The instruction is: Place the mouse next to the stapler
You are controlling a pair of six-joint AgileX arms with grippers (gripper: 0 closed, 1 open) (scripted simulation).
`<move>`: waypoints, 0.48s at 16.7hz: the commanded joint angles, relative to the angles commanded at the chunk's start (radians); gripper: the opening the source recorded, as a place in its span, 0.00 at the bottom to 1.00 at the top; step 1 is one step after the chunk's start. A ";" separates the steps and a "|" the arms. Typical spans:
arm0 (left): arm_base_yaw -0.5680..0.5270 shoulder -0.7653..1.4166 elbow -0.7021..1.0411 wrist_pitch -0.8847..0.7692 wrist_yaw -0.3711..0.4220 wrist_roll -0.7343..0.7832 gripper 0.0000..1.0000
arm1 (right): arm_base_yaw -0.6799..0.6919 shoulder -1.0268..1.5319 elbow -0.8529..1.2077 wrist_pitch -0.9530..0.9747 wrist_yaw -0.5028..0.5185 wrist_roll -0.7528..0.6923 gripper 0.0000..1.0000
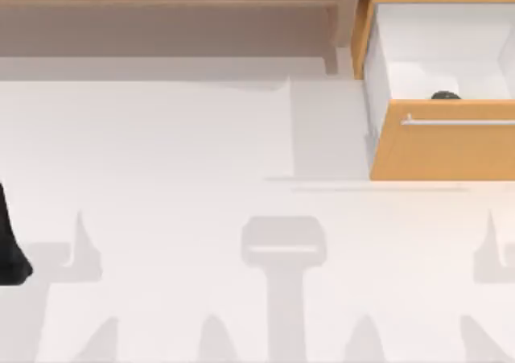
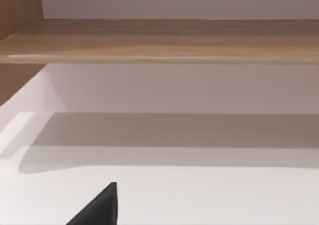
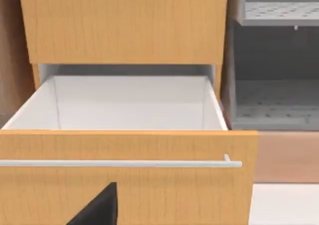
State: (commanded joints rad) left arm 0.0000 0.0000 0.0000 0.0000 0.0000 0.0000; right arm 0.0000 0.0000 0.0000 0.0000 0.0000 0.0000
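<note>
The mouse (image 1: 445,96) lies inside the open drawer (image 1: 418,49) at the far right of the worktop (image 1: 185,154), as the top view shows it. Just a small black, rounded sliver of it peeps above the drawer front (image 1: 447,150), so it sits close behind that orange-wood panel, low on the white drawer floor. The front panel carries a slim pale bar handle (image 1: 459,122) running across it, and this panel stands between the mouse and the open worktop.

In the right wrist view the drawer front (image 3: 124,180) and its handle (image 3: 119,163) lie close ahead, with the white drawer walls (image 3: 124,100) behind and a second orange-wood panel (image 3: 124,23) above them. Beside the drawer stands a grey shelf unit (image 3: 274,60) with perforated boards. A dark wedge of the right gripper (image 3: 97,210) pokes in at the edge of that view; I cannot tell how its fingers stand.

The left arm (image 1: 10,242) is at the left edge of the worktop in the top view, a black shape part cut off. The left wrist view shows a dark tip of the left gripper (image 2: 97,210) over bare white worktop, facing a long wooden shelf (image 2: 164,40) along the back; its fingers' state cannot be told either
</note>
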 joint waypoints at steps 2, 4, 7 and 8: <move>0.000 0.000 0.000 0.000 0.000 0.000 1.00 | 0.000 0.000 0.000 0.000 0.000 0.000 1.00; 0.000 0.000 0.000 0.000 0.000 0.000 1.00 | 0.002 0.028 0.023 -0.013 0.000 0.000 1.00; 0.000 0.000 0.000 0.000 0.000 0.000 1.00 | 0.009 0.142 0.119 -0.068 -0.001 0.002 1.00; 0.000 0.000 0.000 0.000 0.000 0.000 1.00 | 0.012 0.198 0.166 -0.094 -0.002 0.004 1.00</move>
State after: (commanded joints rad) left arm 0.0000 0.0000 0.0000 0.0000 0.0000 0.0000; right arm 0.0124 0.1978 0.1657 -0.0944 -0.0019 0.0036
